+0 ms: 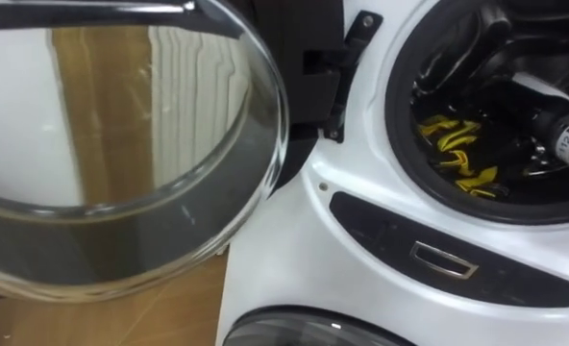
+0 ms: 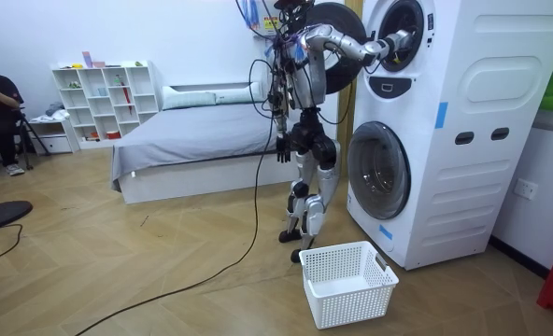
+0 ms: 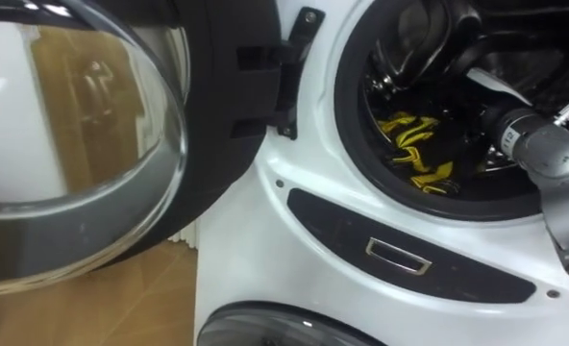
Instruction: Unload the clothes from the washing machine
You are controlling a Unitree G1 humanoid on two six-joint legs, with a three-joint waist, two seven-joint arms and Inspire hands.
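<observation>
I had the robot standing at the stacked machines with its right arm reaching into the drum (image 3: 429, 58) of the upper washer (image 2: 445, 56). The glass door (image 1: 121, 144) was swung wide and took up the left half of both eye views.

The right hand (image 3: 482, 96) sat deep in the dark of the drum, in the upper right of the right eye view. I could not tell how its fingers were set. The left hand (image 2: 282, 147) hung by the hip in the room view, too small for me to read its fingers.

The only clothing I could make out was 1 yellow-and-black garment (image 3: 414, 144). It lay crumpled on the drum floor near the front lip. From the right hand it lay down and to the left in the frame, right at the hand's fingers. Its yellow streaks ran from upper left to lower right, roughly toward the wrist.

I judged the right hand far nearer than the left, so the grasp was its job. It was already at the cloth. The white basket (image 2: 347, 280) waited on the floor by the robot's feet.
</observation>
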